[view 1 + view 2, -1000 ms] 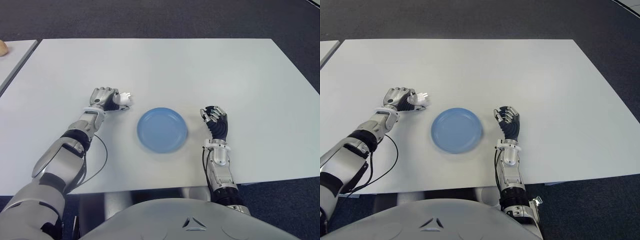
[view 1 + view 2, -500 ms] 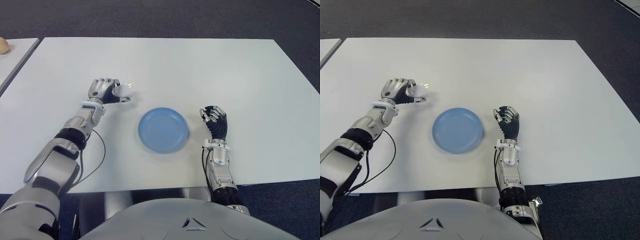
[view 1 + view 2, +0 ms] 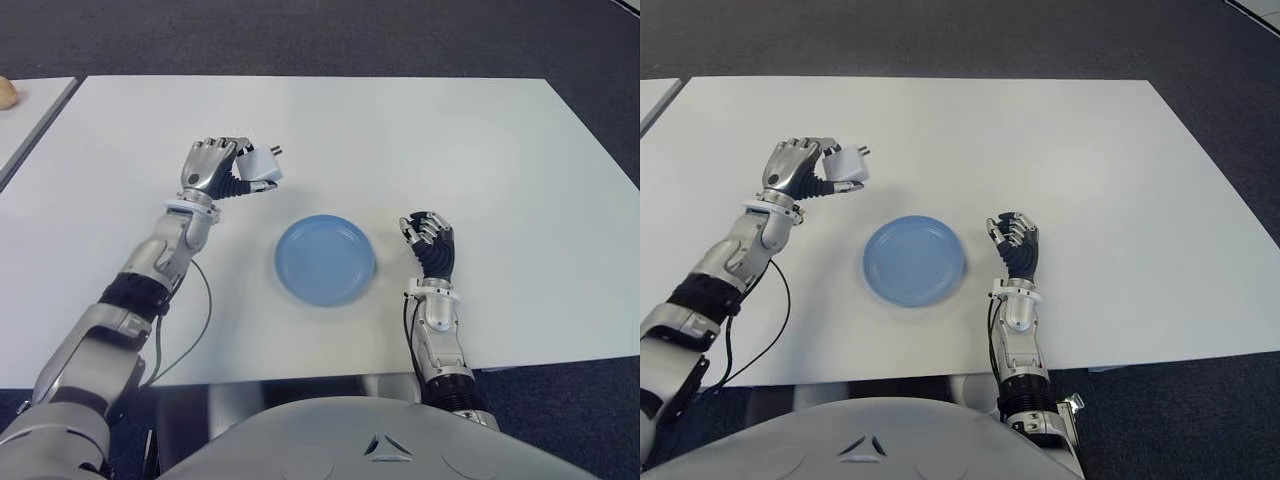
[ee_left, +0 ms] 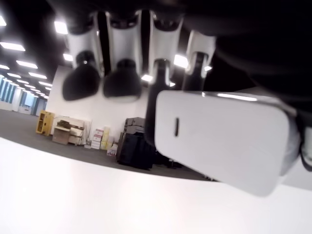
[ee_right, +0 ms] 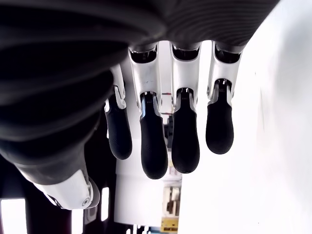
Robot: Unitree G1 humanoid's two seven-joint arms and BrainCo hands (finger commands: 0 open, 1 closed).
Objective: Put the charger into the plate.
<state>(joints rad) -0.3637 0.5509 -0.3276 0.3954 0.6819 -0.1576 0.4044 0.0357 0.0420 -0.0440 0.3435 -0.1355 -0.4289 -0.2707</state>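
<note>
A wide white table [image 3: 420, 140] fills most of the head views, with dark carpet [image 3: 320, 35] beyond its far edge and a second pale table's corner [image 3: 30, 110] cut off at the robot's left. The left arm [image 3: 150, 275] reaches forward and slightly inward from the lower left, forearm angled up off the tabletop, a thin black cable [image 3: 195, 320] looping beside it. The left hand [image 3: 215, 168] is raised above the table, to the left of and beyond the plate, its fingers [image 4: 124, 63] curled round the white charger [image 3: 258, 166], whose metal prongs [image 3: 276, 152] stick out toward the plate side. In the left wrist view the charger [image 4: 222, 139] shows a flat white face with a small dark slot; part of its body is hidden behind the fingers and palm, and no writing can be made out on it. The round blue plate [image 3: 325, 259] lies on the table near the front edge, between the two hands, with nothing in it. The right hand [image 3: 430, 242] shows just to the right of the plate, forearm roughly level and pointing forward, its black-padded fingers [image 5: 185, 131] curled inward and holding nothing.
</note>
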